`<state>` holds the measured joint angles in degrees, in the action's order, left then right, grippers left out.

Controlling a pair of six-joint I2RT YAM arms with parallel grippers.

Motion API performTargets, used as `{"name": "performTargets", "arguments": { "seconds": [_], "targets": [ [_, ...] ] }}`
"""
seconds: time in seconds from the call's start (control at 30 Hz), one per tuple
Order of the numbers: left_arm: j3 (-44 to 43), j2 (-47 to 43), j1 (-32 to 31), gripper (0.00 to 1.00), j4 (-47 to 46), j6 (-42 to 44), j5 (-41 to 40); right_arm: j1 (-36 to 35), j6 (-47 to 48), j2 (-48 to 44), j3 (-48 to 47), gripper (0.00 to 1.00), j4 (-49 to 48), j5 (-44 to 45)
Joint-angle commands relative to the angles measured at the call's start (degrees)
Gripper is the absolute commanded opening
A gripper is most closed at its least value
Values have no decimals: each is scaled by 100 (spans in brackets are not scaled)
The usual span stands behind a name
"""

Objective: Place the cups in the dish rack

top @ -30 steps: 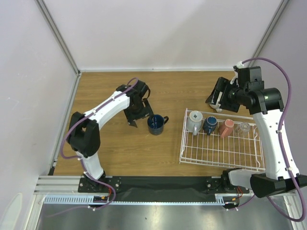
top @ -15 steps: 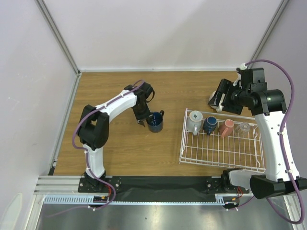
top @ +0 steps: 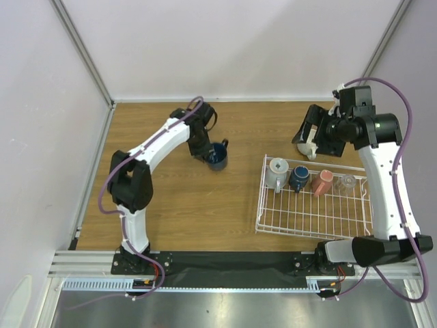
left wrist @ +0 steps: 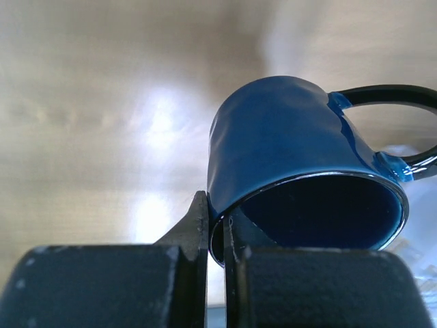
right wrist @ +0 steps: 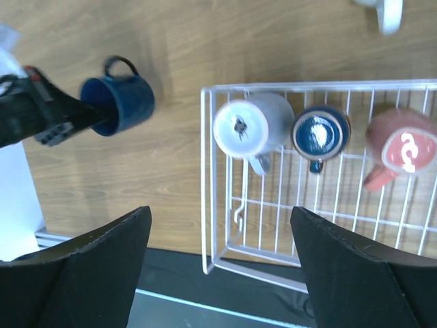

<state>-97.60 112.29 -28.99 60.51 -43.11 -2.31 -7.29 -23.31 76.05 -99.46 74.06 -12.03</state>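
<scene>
A dark blue mug (top: 218, 156) hangs tilted over the wooden table left of centre, and my left gripper (top: 205, 153) is shut on its rim. The left wrist view shows one finger outside the mug (left wrist: 287, 150) and one inside, at the left gripper (left wrist: 217, 236). The white wire dish rack (top: 259, 205) lies at the right. Along its far side stand a pale grey mug (top: 277, 171), a dark blue cup (top: 299, 178), a reddish-pink cup (top: 323, 182) and a clear glass (top: 347, 182). My right gripper (top: 311, 137) hovers open and empty behind the rack.
From the right wrist I see the rack's left rim (right wrist: 203, 171), the grey mug (right wrist: 249, 126), the blue cup (right wrist: 321, 133), the pink cup (right wrist: 403, 147) and the held mug (right wrist: 123, 102). A white object (right wrist: 384, 12) is cut off at the top edge. White walls close in the table.
My left gripper has shut on the blue mug's rim and carried it a little toward the back, tilting it. The right gripper's jaws have spread wider.
</scene>
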Motion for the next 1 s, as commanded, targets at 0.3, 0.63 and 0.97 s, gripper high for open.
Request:
{"name": "performTargets", "arguments": {
  "seconds": [0.3,0.63,0.97],
  "targets": [
    [-31,-2571,-27,0,-4131,1902,1285,570,-330,1271,-1735,92,74,-3451],
    [-22,-2835,-36,0,-5295,3124,2981,26,-3453,1264,-848,91,-2806,-5775],
    [-277,-3160,-159,0,-4671,5346,3219,-97,-6853,349,639,87,-6256,-5687]
  ]
}}
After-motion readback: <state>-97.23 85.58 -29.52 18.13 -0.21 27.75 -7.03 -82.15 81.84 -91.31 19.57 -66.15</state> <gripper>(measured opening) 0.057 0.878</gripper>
